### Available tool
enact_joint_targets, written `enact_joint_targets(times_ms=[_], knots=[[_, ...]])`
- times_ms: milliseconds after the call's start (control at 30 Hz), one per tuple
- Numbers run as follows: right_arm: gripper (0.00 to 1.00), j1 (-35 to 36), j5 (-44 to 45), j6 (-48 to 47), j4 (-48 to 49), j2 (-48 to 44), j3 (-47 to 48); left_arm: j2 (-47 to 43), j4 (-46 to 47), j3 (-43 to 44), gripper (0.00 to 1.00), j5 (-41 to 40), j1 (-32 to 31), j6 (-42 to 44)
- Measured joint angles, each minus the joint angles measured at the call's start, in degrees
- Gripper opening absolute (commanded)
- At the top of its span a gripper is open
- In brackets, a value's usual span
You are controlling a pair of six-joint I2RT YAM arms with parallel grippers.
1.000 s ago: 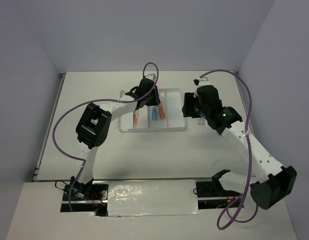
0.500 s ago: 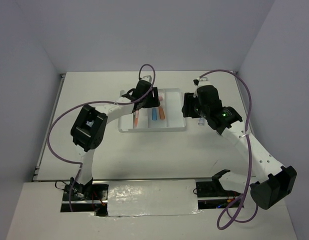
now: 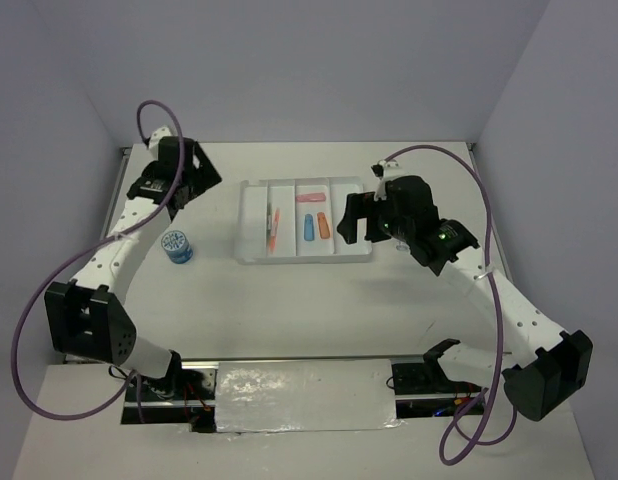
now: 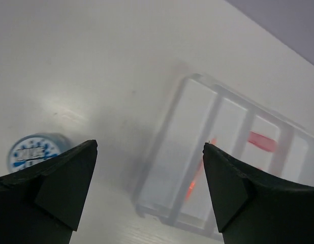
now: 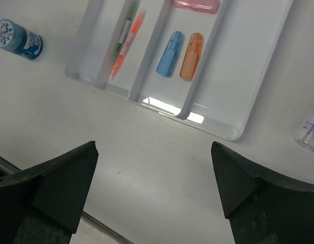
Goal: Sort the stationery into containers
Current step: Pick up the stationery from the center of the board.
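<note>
Top external view has the white tray [image 3: 251, 257] lying flat at the middle of the table [image 3: 289, 300], its four long compartments running away from the arms. The first compartment from the left holds nothing. The second holds the orange pen [image 3: 274, 228] with the thin green pen [image 3: 267, 222] close along its left side, both lying lengthwise. In the third, the blue capsule [image 3: 308, 228] and the orange capsule [image 3: 323, 226] lie side by side, and the pink piece [image 3: 311, 196] lies crosswise at the far end. The fourth compartment is bare.

One blue-white roll [image 3: 176, 245] sits on the table to the left of the tray, apart from it. The right wrist view shows a small clear bottle [image 5: 310, 124] standing on the table off the tray's right rim, cut by the picture's edge.

The left gripper [image 3: 197, 175] hangs above the far left part of the table, beyond the roll and away from the tray. Its wrist view shows the two fingers spread wide with nothing between them, the roll below the left finger [image 4: 50, 193].

The right gripper [image 3: 347, 225] hovers over the right end of the tray. Its fingers are likewise wide apart and hold nothing, with bare table just in front of the tray showing between them.
</note>
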Motion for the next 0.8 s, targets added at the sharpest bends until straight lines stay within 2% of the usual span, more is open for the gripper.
enact_joint_targets(times_ms=[100, 267, 433, 800], knots=[[1.0, 0.3, -1.0, 0.2, 0.7, 0.0, 0.0, 1.8, -4.9, -2.2, 0.99, -1.7, 5.1, -1.9], [1.0, 0.8, -1.9, -0.1, 1.1, 0.0, -1.2, 4.1, -9.8, -8.2, 0.99, -1.1, 9.3, -4.9], [1.0, 0.9, -2.1, -0.5, 0.9, 0.0, -2.9, 3.0, -10.2, -14.2, 0.99, -0.7, 12.3, -7.7], [1.0, 1.6, -3.0, -0.8, 1.8, 0.2, -3.0, 1.8, -6.7, -17.1, 0.99, -0.1, 15.4, -8.9]])
